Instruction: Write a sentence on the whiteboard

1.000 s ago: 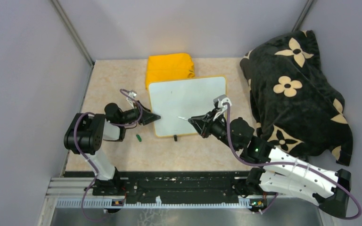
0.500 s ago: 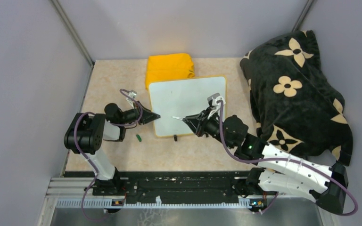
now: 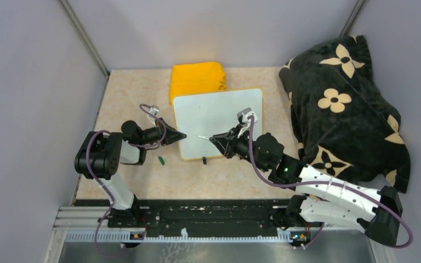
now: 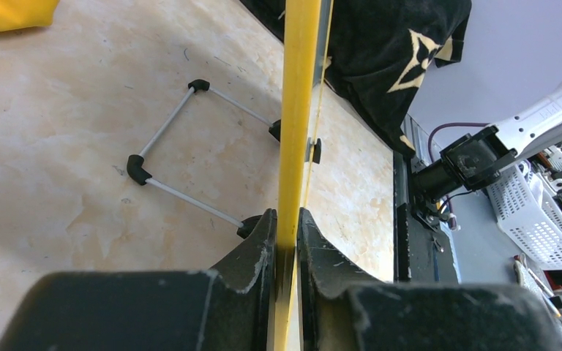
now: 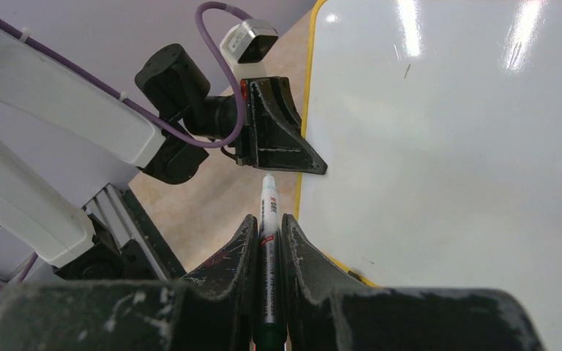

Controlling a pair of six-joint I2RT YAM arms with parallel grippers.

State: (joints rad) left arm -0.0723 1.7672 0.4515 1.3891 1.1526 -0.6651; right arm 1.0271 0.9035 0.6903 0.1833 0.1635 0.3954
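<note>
The whiteboard [image 3: 216, 118] lies in the middle of the table, white with a yellow rim, and no writing shows on it. It fills the right of the right wrist view [image 5: 446, 146], and only its yellow edge [image 4: 298, 110] shows in the left wrist view. My left gripper [image 3: 180, 135] is shut on the board's left edge [image 4: 287, 234]. My right gripper [image 3: 215, 139] is shut on a white marker [image 5: 268, 212] with its tip [image 3: 199, 136] over the board's lower left. The sentence is not visible.
A folded yellow cloth [image 3: 197, 78] lies behind the board. A black flowered blanket [image 3: 342, 104] is heaped at the right. A green marker cap [image 3: 161, 160] lies on the table left of the board. A wire stand [image 4: 190, 153] shows under the board.
My right gripper has moved a little left across the board with the marker. The left gripper has stayed on the board's edge.
</note>
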